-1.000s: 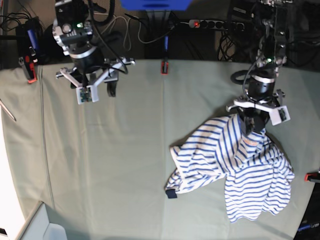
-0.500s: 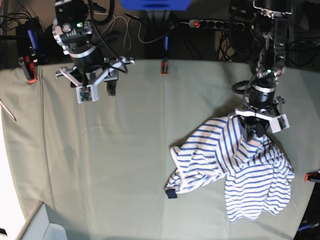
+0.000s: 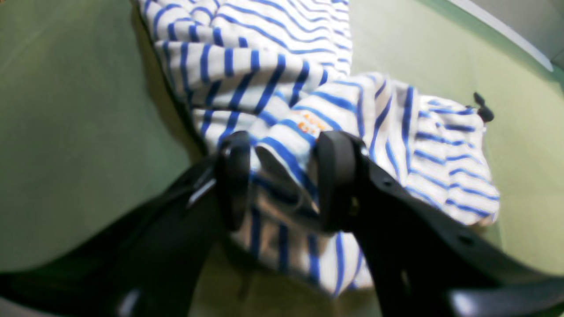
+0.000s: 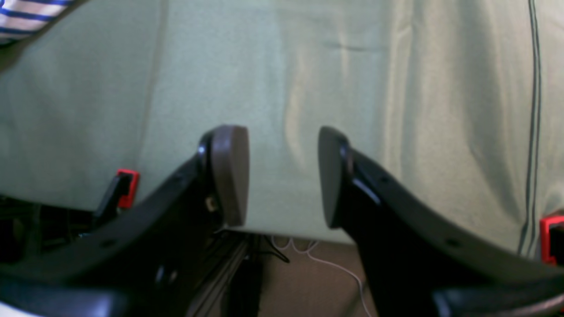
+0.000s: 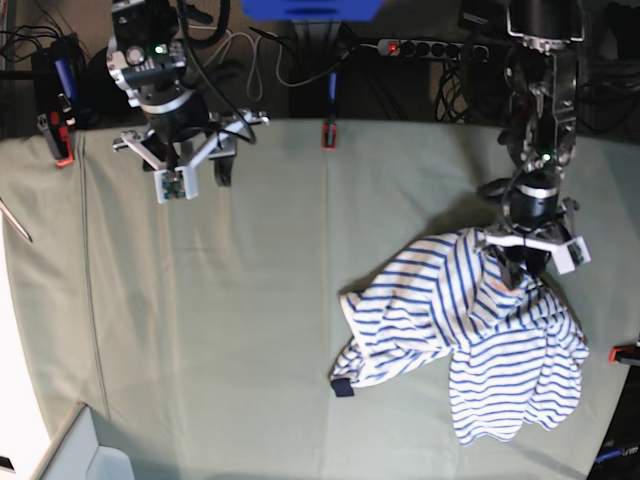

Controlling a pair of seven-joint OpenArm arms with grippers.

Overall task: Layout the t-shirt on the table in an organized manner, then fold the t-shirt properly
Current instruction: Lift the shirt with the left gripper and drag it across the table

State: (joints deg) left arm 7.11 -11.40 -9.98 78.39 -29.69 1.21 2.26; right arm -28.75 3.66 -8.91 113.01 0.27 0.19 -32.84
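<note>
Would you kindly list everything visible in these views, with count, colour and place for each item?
t-shirt: one, white with blue stripes, crumpled on the base view's right half; small orange mark near the left gripper.
table: one, covered in pale grey-green cloth, fills most of the base view.
red clamps: at least three, red and black, along the table's far edge and right edge.
power strip: one, dark with a red light, behind the table.
cables: several, black and white, behind the table.
left gripper: one, black, open around a fold of the t-shirt.
right gripper: one, black, open and empty above the cloth near the table's far edge.
</note>
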